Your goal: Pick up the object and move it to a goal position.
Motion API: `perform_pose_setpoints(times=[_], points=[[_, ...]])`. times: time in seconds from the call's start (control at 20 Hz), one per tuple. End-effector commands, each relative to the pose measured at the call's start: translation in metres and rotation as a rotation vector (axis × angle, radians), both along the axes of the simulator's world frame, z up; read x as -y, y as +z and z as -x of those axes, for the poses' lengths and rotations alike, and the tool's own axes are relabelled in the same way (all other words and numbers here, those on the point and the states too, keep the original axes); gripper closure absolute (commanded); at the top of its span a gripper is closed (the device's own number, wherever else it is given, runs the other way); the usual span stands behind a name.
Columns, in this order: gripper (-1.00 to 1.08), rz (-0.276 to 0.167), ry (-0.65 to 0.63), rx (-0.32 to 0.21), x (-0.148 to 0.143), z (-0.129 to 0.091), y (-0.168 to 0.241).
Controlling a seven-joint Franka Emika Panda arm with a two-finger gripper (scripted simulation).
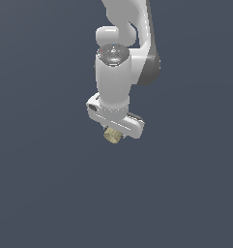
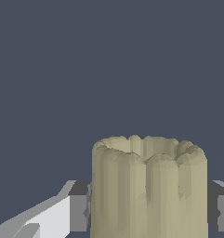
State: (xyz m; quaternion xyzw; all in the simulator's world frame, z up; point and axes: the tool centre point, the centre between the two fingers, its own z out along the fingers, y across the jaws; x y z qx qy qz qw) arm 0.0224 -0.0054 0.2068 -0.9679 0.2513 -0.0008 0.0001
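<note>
Between the fingers (image 2: 79,211) sits the object (image 2: 149,188), a ribbed tan stub; the wrist view shows a dark pad pressed against each of its flanks, so the fingers are closed on it with only its width between them. In the exterior view the object (image 1: 112,135) pokes out just beneath the white gripper head (image 1: 116,120), with plain grey all round and no goal marker visible. The carry probably goes best with steady squeeze, a level wrist and smooth, unhurried travel, since the block is short and could twist free.
</note>
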Motion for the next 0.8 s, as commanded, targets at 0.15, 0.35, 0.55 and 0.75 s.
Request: perform_pose_setpoints(times=[0.15, 0.35, 0.55, 0.75], points=[[1.08, 0.0, 0.0, -0.001, -0.002, -0.004, 0.048], [1.08, 0.0, 0.0, -0.002, -0.003, -0.007, 0.07], [1.08, 0.0, 0.0, -0.002, -0.004, -0.009, 0.083], [1.08, 0.0, 0.001, -0.002, -0.004, -0.01, 0.087]])
